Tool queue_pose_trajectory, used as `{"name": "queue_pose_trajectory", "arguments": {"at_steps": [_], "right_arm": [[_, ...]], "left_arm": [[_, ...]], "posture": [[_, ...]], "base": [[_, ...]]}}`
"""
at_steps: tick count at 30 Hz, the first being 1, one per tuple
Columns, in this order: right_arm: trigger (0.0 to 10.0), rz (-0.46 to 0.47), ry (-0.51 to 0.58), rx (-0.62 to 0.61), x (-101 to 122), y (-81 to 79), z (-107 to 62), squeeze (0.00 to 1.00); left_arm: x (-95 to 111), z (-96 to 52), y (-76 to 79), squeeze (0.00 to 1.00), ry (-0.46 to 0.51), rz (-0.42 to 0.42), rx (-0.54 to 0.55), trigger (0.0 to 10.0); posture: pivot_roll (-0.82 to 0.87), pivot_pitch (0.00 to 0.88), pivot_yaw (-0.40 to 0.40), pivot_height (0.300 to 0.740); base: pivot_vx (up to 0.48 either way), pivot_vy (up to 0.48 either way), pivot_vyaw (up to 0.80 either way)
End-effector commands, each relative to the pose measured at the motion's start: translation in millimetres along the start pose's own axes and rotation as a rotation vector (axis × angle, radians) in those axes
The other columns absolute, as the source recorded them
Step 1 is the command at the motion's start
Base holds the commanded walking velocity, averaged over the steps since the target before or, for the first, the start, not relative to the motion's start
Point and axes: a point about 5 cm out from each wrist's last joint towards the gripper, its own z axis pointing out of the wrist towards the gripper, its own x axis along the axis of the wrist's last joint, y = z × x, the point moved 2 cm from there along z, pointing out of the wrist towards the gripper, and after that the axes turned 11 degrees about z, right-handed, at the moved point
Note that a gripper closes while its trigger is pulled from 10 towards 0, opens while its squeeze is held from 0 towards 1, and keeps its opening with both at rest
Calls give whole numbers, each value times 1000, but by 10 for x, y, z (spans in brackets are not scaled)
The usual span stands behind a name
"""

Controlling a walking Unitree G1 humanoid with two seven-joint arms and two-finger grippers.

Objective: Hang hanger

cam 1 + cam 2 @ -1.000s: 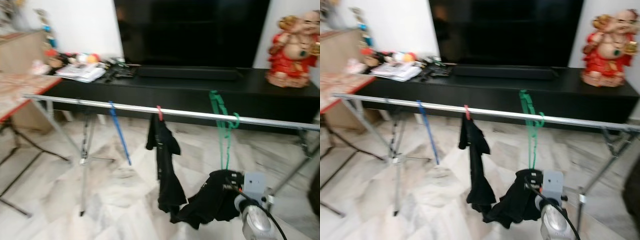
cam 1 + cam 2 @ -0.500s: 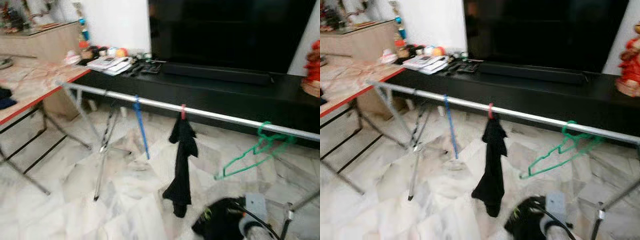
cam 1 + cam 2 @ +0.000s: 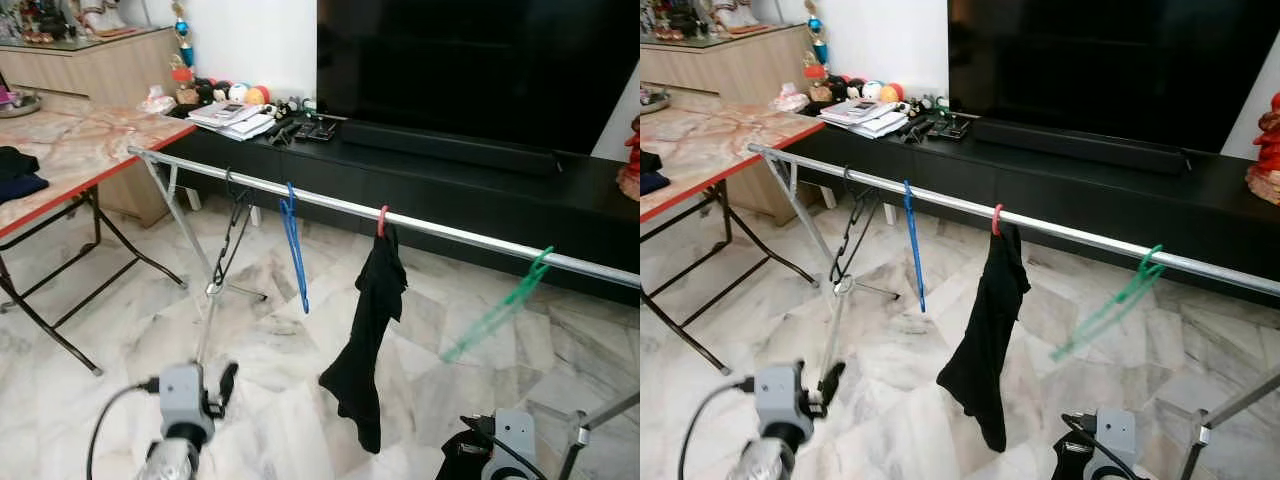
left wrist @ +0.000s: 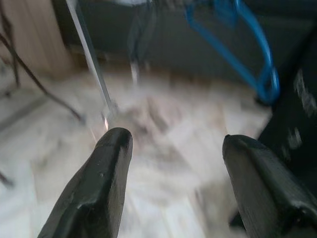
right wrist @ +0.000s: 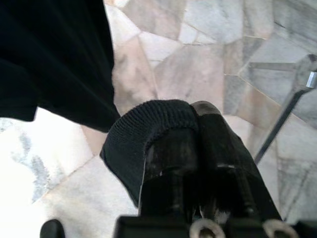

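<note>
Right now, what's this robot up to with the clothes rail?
The robot stands before a metal rail that carries four hangers: a black hanger, a blue hanger, a red hanger holding a black garment, and a bare green hanger. Its left tool is open, low near the rail. Its right tool is shut on black cloth.

Four hangers (image 3: 293,243) and black garment (image 3: 370,345) on metal rail (image 3: 450,233)
</note>
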Motion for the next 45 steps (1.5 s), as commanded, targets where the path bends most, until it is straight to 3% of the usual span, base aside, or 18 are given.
{"name": "queue_pose_trajectory", "arguments": {"at_steps": [1, 6, 17, 30, 34, 45], "right_arm": [[10000, 17, 15, -10, 18, 2, 2, 0], [10000, 4, 7, -13, -3, 4, 0, 0], [10000, 30, -33, -23, -148, -18, -38, 0], [10000, 29, -114, -35, -352, 127, -115, 0], [10000, -5, -153, -11, -454, 139, -156, 0], [10000, -36, -144, 24, -413, 107, -139, 0]], "left_arm": [[85, 32, 50, 0, 35, -6, -27, 10000], [120, 34, 223, 0, 63, 59, -146, 10000], [345, 78, 229, 0, 94, 61, -201, 10000], [428, 65, 223, 0, 102, 37, -180, 10000], [509, 88, 131, 0, 124, 49, -151, 10000], [543, 88, 175, 0, 118, 27, -133, 10000]], "posture": [[120, 0, 15, 740], [103, 0, 29, 740], [81, 0, 81, 740], [101, 0, 72, 740], [142, 0, 43, 740], [137, 0, 31, 740]], "base": [[0, 0, 0], [0, 0, 0], [89, 0, 0], [284, 0, 0], [305, 0, 0], [306, 0, 0]]}}
